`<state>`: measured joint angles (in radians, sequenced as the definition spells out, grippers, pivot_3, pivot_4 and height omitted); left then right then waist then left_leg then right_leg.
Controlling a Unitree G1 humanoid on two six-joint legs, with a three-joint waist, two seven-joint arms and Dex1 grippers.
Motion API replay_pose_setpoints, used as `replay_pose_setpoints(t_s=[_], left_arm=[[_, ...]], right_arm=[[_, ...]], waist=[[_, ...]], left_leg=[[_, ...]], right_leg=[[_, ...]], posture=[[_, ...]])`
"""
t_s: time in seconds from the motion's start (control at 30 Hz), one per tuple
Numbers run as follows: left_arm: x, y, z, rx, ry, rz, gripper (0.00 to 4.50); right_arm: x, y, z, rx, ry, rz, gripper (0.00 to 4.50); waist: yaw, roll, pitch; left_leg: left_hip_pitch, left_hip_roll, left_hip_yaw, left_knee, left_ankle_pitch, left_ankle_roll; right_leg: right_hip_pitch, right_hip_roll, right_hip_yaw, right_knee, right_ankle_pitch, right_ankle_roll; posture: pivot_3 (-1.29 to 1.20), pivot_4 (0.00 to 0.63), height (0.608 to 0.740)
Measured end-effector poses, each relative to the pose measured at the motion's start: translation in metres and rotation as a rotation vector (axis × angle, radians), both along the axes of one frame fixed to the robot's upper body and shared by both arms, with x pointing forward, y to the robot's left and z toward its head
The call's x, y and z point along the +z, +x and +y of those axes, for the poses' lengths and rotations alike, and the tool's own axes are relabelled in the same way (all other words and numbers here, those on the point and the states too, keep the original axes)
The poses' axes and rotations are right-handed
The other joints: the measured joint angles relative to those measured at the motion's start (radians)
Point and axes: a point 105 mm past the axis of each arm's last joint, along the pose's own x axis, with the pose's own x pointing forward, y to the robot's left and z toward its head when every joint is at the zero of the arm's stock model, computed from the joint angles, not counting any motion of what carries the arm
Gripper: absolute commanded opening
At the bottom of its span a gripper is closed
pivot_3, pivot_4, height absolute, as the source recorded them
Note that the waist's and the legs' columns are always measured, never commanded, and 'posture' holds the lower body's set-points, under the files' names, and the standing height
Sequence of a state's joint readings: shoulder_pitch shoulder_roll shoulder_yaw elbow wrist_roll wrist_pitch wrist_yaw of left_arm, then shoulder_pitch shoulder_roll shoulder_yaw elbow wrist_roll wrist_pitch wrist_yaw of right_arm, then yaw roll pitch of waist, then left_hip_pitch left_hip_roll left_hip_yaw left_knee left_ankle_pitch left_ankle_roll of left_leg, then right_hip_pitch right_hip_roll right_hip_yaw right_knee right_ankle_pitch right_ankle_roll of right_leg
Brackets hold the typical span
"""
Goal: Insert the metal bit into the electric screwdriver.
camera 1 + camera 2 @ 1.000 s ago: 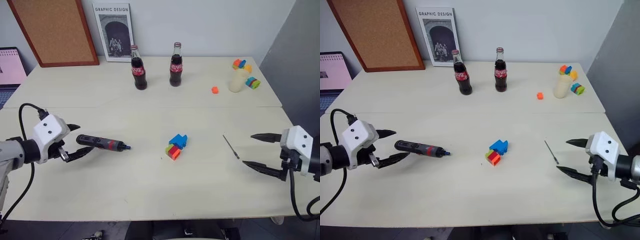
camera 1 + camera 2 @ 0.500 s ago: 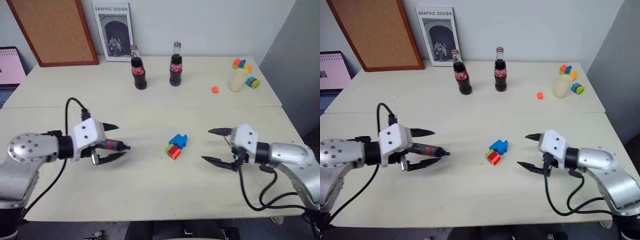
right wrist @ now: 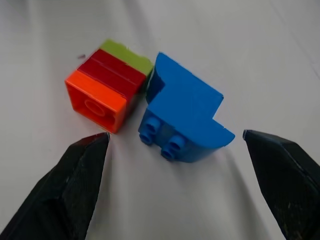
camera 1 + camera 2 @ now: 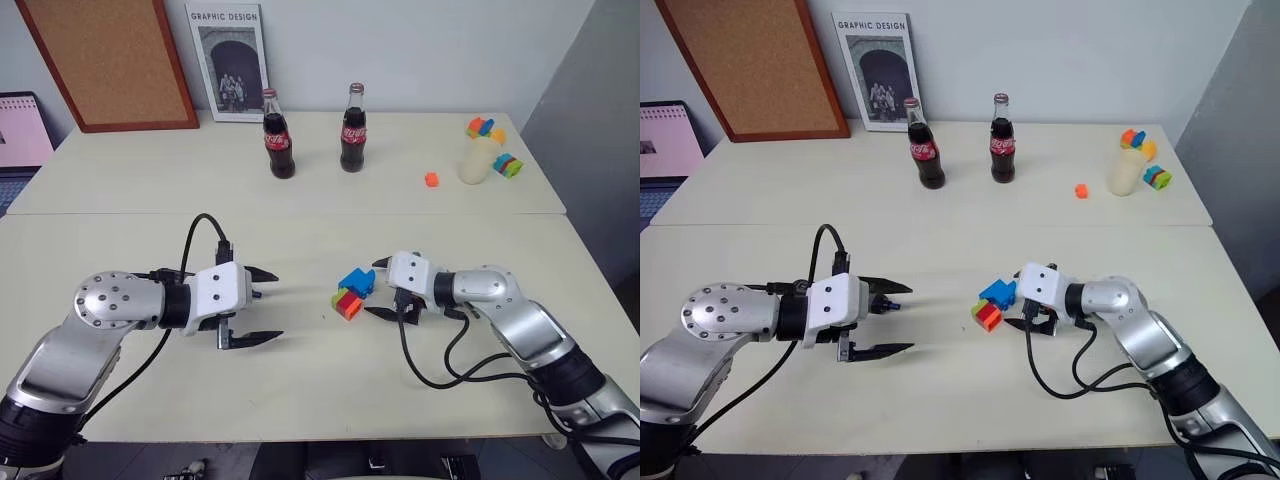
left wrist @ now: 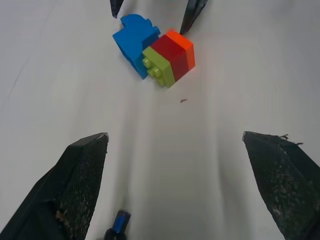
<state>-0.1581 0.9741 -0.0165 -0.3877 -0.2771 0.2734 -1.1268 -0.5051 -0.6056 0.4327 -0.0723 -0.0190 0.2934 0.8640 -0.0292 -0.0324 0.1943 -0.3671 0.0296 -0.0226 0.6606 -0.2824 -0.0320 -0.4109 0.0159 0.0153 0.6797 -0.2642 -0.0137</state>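
The electric screwdriver (image 5: 118, 225) lies on the table under my left gripper (image 4: 277, 306). Just its blue tip shows, low between the open fingers. My right gripper (image 4: 374, 289) is open too, with its fingertips (image 3: 95, 145) close beside a small cluster of blue, red, green and orange blocks (image 4: 351, 291) at the table's middle. Neither gripper holds anything. The two grippers point toward each other with the blocks between them. The metal bit is hidden, where my right arm now lies over the table.
Two cola bottles (image 4: 279, 148) (image 4: 351, 130) stand at the back centre. At the far right are a cream cup (image 4: 477, 160) with blocks and a loose orange block (image 4: 430, 180). A poster, a cork board and a laptop line the back left.
Both arms have swung inward. My left gripper has slid right along the screwdriver until it covers it. My right gripper has passed left over the bit to the blocks. Both have stayed open.
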Motion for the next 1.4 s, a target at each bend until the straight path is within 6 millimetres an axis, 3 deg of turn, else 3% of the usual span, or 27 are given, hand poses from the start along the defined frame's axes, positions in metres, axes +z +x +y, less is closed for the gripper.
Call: replay_pose_setpoints(t_s=[0.2,0.5,0.8,0.97,1.2,1.4], left_arm=[[-0.001,0.001,-0.002,-0.008,-0.007,-0.017,4.49],[-0.007,0.004,-0.001,-0.006,0.003,-0.03,4.49],[-0.004,0.006,-0.006,-0.015,-0.032,-0.036,4.5],[-0.003,0.007,-0.01,-0.023,-0.051,-0.041,4.5],[0.001,0.015,-0.023,-0.045,-0.106,-0.042,4.5],[0.022,0.021,-0.053,-0.083,-0.264,-0.048,4.5]], right_arm=[[-0.002,0.01,0.014,0.022,0.005,-0.028,4.5],[-0.006,0.011,0.027,-0.049,0.072,0.077,4.5],[-0.008,0.006,0.028,-0.09,0.085,0.105,2.64],[-0.006,0.005,0.023,-0.121,0.086,0.103,2.51],[0.008,0.012,-0.005,-0.237,0.102,0.044,2.51],[0.023,0.016,-0.081,-0.528,0.184,0.016,2.51]], waist=[[-0.002,0.0,0.0],[0.0,0.0,0.0],[0.0,0.0,0.0],[0.0,0.0,0.0],[0.001,0.0,0.0],[0.008,0.0,0.0]], left_leg=[[0.0,0.0,0.0,0.0,0.0,0.0],[0.001,0.0,-0.001,0.0,0.0,0.0],[0.001,0.0,-0.001,0.0,0.0,0.0],[0.001,0.0,-0.001,0.0,0.0,0.0],[0.0,0.0,-0.001,0.0,0.0,0.0],[-0.002,-0.001,-0.001,0.002,0.0,0.0]], right_leg=[[0.0,0.0,0.0,0.001,0.0,0.0],[0.0,0.0,0.0,0.001,0.0,0.0],[0.0,0.0,0.0,0.001,0.0,0.0],[0.0,0.0,0.0,0.001,0.0,0.0],[0.0,0.0,0.0,0.001,0.0,0.0],[0.0,-0.001,-0.001,0.0,0.0,0.0]], posture=[[0.0,0.15,0.74],[0.0,0.15,0.74],[0.0,0.15,0.74],[0.0,0.15,0.74],[0.0,0.15,0.74],[0.0,0.15,0.74]])
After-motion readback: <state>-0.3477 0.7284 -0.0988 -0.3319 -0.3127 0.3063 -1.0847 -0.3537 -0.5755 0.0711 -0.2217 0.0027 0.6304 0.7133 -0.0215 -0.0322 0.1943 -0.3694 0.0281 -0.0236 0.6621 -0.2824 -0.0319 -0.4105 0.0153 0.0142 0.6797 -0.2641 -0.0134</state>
